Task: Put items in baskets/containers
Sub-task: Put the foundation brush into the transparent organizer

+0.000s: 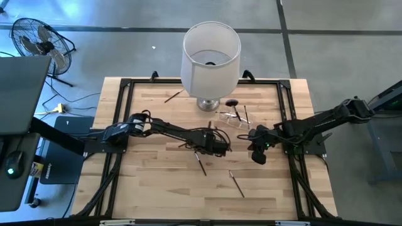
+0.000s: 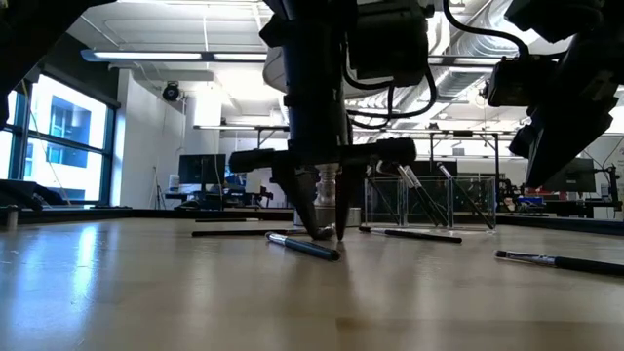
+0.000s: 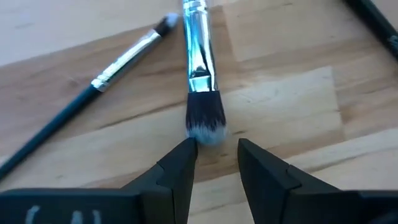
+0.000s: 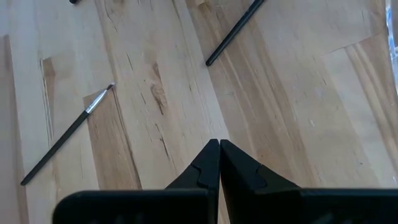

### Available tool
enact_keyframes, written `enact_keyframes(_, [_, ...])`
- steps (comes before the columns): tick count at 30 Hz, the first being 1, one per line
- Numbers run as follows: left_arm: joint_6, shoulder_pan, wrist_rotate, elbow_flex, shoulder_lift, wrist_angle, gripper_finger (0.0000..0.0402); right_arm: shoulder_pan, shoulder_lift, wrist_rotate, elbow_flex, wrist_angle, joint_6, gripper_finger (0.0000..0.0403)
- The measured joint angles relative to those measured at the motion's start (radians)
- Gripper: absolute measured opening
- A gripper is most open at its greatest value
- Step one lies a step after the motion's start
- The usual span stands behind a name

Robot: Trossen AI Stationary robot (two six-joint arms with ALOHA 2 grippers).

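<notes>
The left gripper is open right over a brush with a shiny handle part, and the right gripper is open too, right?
Not quite. The right gripper is shut: the right wrist view shows its fingers pressed together above bare wood. The rest holds: the left gripper is open, at the bristle tip of the brush with the shiny ferrule, as the left wrist view shows.

Ahead of my left gripper (image 3: 214, 152), the silver-ferruled brush (image 3: 200, 68) runs past the frame edge, handle unseen. The slim brush (image 3: 93, 87) beside it is cut off too.
</notes>
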Motion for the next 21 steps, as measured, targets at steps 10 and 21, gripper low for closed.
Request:
enact_keyframes(10, [0.169,0.001,0.005,-0.001,0.0,-0.041,0.0007,0.0,0.0,-0.002,0.0,0.013,0.0,0.0007])
enact_keyframes(21, [0.515,-0.027,0.08,0.009,0.001,-0.158,0.0001,0.0,0.0,-0.032,0.0,0.028,-0.162,0.0007])
